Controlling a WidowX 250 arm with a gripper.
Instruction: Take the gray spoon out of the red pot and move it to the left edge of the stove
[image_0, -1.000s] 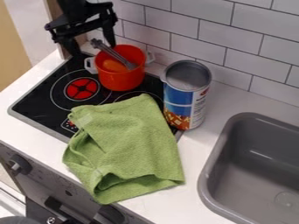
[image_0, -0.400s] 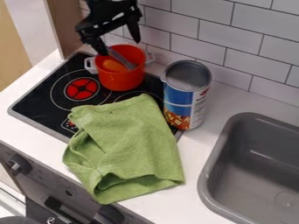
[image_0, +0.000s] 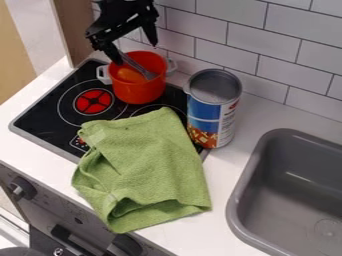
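Gripper (image_0: 136, 54): at the upper left of the frame, hanging over the pot, its two fingers standing spread; one fingertip is coming close to the utensil's handle, though from here I can't tell whether they are touching.
Utensil (image_0: 138, 66): grey, leaning at a slant inside the pot, its handle pointing up toward the upper left.
Pot (image_0: 138, 93): bright orange-red, with pale side handles, sitting upright on the stove's back part, near the tiles (image_0: 287, 55); something orange (image_0: 130, 75) is lying inside.
Can (image_0: 212, 112): standing upright right of the pot, wearing a blue and white label with a red patch and an orange pattern low down; its print is showing too small to read.
Stove (image_0: 47, 118): black, showing pale ring lines and a red burner (image_0: 93, 101) left of the towel.
Towel (image_0: 147, 165): green, rumpled, covering the stove's front right part and spilling over the counter's front edge.
Counter (image_0: 230, 162): white, running between the can and the sink.
Sink (image_0: 235, 205): grey, its rounded rim curving at the lower right.
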